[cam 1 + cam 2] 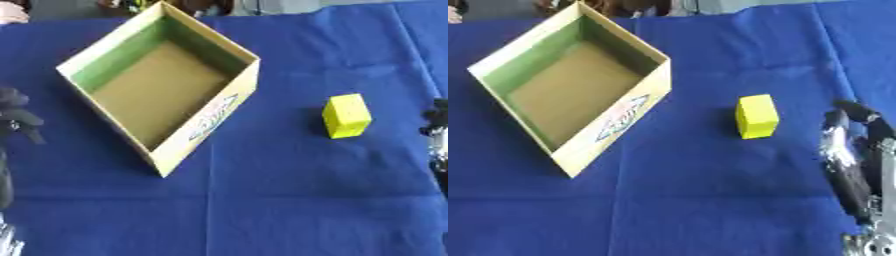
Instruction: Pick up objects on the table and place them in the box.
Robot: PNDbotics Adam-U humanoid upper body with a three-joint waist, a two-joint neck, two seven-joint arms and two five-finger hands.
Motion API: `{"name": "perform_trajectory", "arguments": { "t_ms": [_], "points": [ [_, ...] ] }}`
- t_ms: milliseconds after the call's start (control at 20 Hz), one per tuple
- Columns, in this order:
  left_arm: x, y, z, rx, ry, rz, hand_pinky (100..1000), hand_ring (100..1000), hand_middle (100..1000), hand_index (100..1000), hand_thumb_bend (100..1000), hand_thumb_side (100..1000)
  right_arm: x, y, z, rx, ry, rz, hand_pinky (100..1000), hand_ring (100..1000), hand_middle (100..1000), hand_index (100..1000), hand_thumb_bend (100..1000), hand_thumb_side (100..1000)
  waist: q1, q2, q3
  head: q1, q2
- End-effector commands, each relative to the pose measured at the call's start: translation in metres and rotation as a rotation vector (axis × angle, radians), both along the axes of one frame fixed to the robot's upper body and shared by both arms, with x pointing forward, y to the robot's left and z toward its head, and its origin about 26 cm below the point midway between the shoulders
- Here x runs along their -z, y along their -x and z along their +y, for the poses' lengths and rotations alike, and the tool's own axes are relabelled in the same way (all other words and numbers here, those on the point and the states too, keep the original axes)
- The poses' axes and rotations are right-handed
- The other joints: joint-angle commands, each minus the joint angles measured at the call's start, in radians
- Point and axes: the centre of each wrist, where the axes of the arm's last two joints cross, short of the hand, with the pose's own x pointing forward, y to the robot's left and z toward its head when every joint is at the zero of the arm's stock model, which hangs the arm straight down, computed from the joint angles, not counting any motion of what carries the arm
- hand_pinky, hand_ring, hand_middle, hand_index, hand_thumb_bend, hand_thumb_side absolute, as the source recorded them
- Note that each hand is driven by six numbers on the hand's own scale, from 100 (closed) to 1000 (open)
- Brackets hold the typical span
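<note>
Covering the whole table [289, 200] is a blue cloth, creased in a cross. An open cardboard box [162, 82] sits askew at the left, with nothing inside. A yellow block [756, 116] stands well to its right. The right hand [852, 150] hovers near the block, touching nothing, fingers relaxed. The left hand [17, 117] shows at the left edge; I cannot tell its fingers' state.

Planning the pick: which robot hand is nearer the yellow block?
The right hand, at the right edge beside the yellow block. The left hand sits at the far left, beyond the box.
</note>
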Motion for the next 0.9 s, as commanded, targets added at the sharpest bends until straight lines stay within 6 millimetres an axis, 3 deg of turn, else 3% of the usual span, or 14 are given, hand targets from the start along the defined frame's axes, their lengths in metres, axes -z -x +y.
{"name": "perform_trajectory", "arguments": {
  "t_ms": [50,150,400,650,700,750,800,900],
  "points": [
    [-0.007,0.002,0.006,-0.011,-0.019,-0.024,293,457,554,672,100,897,-0.015,0.005,-0.025,0.048,0.221,-0.058,709,922,686,813,100,838,-0.006,-0.029,-0.001,0.002,0.003],
    [-0.008,0.002,0.007,-0.009,-0.023,-0.024,294,457,554,673,100,897,-0.024,0.008,-0.040,0.075,0.403,-0.051,748,922,739,848,123,902,-0.010,-0.033,0.001,0.000,0.009],
    [-0.008,0.002,0.007,-0.007,-0.030,-0.020,294,457,554,674,100,896,-0.045,0.014,-0.066,0.123,0.787,0.026,803,915,793,896,100,913,-0.018,-0.044,0.009,-0.018,0.029],
    [-0.008,0.002,0.007,-0.003,-0.033,-0.016,294,457,554,674,100,895,-0.061,0.018,-0.080,0.147,0.975,0.095,835,920,824,921,187,924,-0.022,-0.049,0.014,-0.031,0.032],
    [-0.008,0.002,0.007,-0.002,-0.033,-0.016,294,457,554,674,100,911,-0.063,0.018,-0.081,0.149,0.994,0.103,848,920,834,930,100,973,-0.023,-0.050,0.015,-0.032,0.031],
    [-0.008,0.002,0.007,-0.002,-0.034,-0.016,294,457,554,674,100,895,-0.067,0.019,-0.083,0.150,1.031,0.113,850,919,835,931,211,922,-0.023,-0.051,0.016,-0.033,0.030],
    [-0.008,0.002,0.007,-0.001,-0.034,-0.015,294,458,554,674,100,895,-0.071,0.020,-0.086,0.151,1.065,0.124,855,920,837,933,173,917,-0.024,-0.052,0.016,-0.034,0.030],
    [-0.008,0.002,0.007,0.003,-0.036,-0.014,294,458,555,674,100,895,-0.080,0.020,-0.088,0.148,1.116,0.153,864,922,847,941,225,923,-0.024,-0.055,0.017,-0.039,0.034]
  ]
}}
